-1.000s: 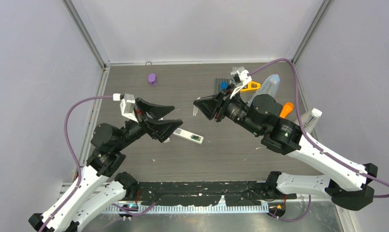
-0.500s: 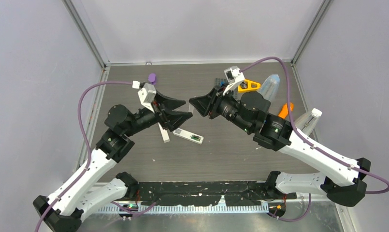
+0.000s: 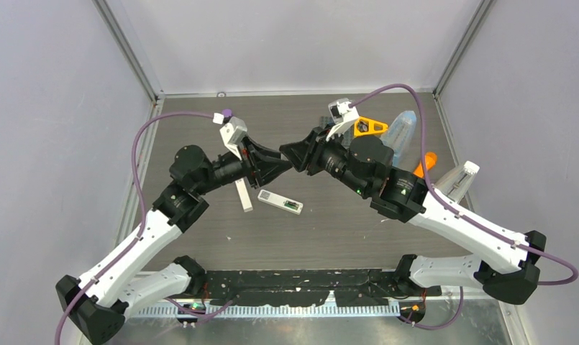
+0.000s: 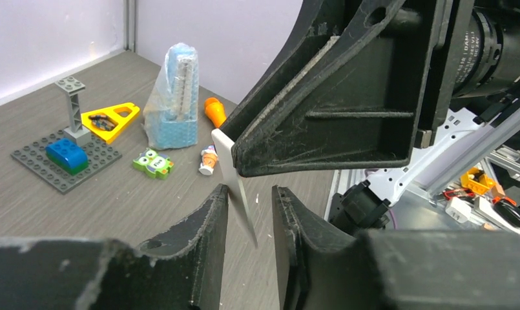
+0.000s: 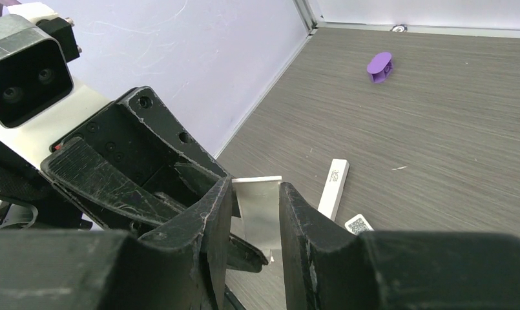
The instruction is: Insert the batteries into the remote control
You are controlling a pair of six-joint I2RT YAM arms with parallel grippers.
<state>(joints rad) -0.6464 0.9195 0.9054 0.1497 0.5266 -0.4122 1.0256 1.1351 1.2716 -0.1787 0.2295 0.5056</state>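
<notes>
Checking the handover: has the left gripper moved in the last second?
Yes: left gripper went right, from left of the remote to the white plate in the right gripper.

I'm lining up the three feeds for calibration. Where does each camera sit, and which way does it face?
Top external: above and behind, looking down at the table; left arm and right arm show, left gripper and right gripper tip to tip.
Left wrist: on the left arm, facing the right gripper; own fingers at the bottom.
Right wrist: on the right arm, facing the left gripper; own fingers at the bottom.
Shared: both wrist views show the white plate the right gripper clamps.
</notes>
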